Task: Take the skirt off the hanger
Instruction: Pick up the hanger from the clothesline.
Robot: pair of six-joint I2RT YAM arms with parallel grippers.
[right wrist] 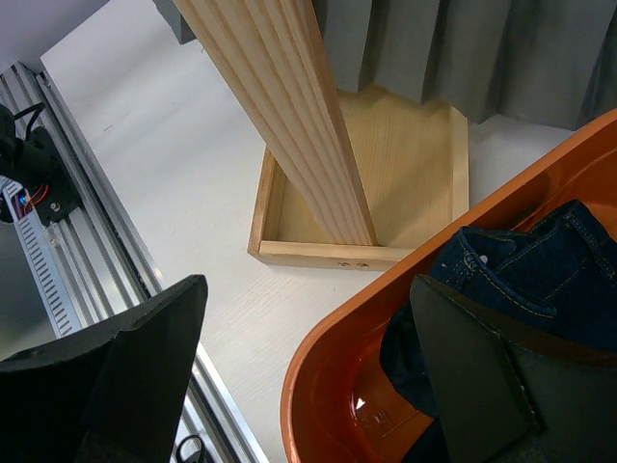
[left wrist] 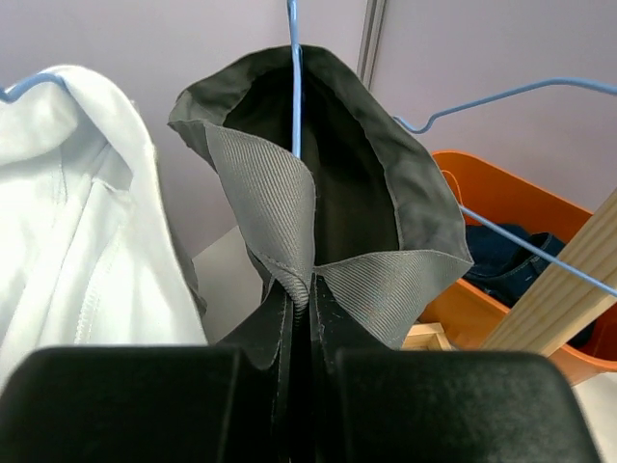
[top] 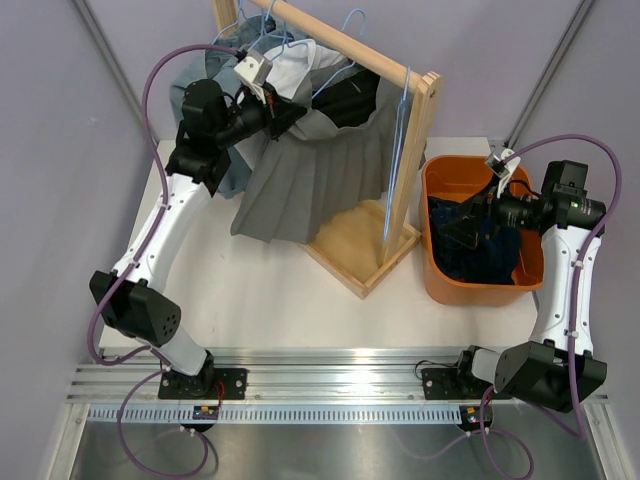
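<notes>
Gripping step in hand: left gripper [left wrist: 308,299] is clamped shut on a fold of the grey skirt [top: 305,185] at its waistband, up at the wooden rack [top: 418,140]. Skirt not yet off: it hangs on the blue hanger [left wrist: 295,87] from the rail, hem down near the rack base, above the surface [top: 260,290]. Right gripper [right wrist: 308,289] sits with fingers spread wide, holding nothing, over the rim of the orange bin [right wrist: 333,381] with jeans [right wrist: 540,260] inside.

Next move, my read: draw the waistband down and clear of the hanger without dragging the hanger off the rail. Can't tell how the skirt is fastened. A single pinch may just swing everything, so the right arm may need to steady the hanger.

Views:
- Left wrist shows the pinch, the hanger wire inside the open waistband, and a white shirt [left wrist: 77,193] just beside.
- Overhead shows the pinch too, and alone shows the whole skirt and both arms well apart.
- Right wrist sees only rack post, base, hem and bin.
</notes>
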